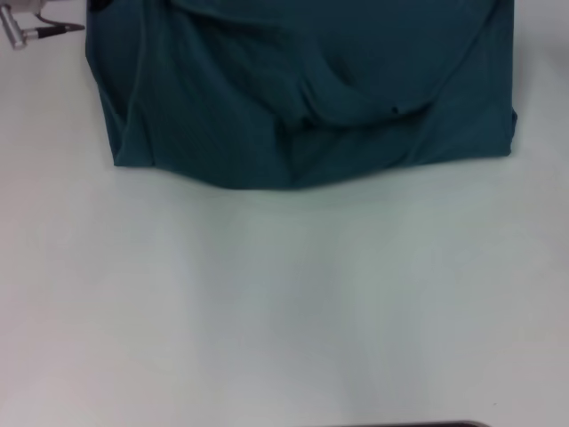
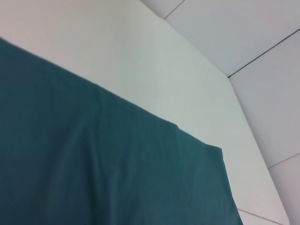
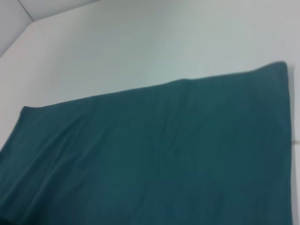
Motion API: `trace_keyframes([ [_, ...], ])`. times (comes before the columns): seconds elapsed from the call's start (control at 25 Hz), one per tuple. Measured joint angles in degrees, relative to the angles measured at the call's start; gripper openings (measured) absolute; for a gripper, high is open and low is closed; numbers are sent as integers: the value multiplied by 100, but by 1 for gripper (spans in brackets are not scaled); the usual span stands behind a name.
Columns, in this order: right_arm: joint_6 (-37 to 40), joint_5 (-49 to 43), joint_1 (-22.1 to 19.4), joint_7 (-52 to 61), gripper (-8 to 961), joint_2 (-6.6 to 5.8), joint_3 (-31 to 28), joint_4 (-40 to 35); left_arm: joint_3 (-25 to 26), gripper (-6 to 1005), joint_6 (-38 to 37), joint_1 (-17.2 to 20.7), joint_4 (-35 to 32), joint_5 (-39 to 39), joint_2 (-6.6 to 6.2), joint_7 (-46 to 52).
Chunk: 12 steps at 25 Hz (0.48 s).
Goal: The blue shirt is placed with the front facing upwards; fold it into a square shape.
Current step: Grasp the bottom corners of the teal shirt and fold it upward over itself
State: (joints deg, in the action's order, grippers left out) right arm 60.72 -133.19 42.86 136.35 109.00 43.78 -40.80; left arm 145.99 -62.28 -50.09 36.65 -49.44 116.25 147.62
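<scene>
The blue shirt [image 1: 302, 89] lies on the white table [image 1: 284, 302] at the far side of the head view, running off the top of the picture. It is a dark teal slab of cloth with plain fabric upward, creases across its middle and a wavy near edge. No lettering shows. The left wrist view looks closely down on one straight edge and a corner of the shirt [image 2: 93, 164]. In the right wrist view a wide flat stretch of the shirt [image 3: 164, 154] shows with two corners. Part of the left gripper appears in the head view.
A small grey-and-black part of the left gripper shows at the far left corner of the head view, just left of the shirt. Bare white table [image 2: 140, 56] borders the cloth, with tiled floor [image 2: 243, 33] beyond its edge. A dark strip [image 1: 409, 424] lines the near edge.
</scene>
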Motion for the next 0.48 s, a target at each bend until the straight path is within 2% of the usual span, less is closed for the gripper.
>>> trace_keyframes([
  [0.48, -675, -1097, 827, 75, 7, 122, 49, 297, -251, 19, 456, -291, -1, 44, -29, 118],
])
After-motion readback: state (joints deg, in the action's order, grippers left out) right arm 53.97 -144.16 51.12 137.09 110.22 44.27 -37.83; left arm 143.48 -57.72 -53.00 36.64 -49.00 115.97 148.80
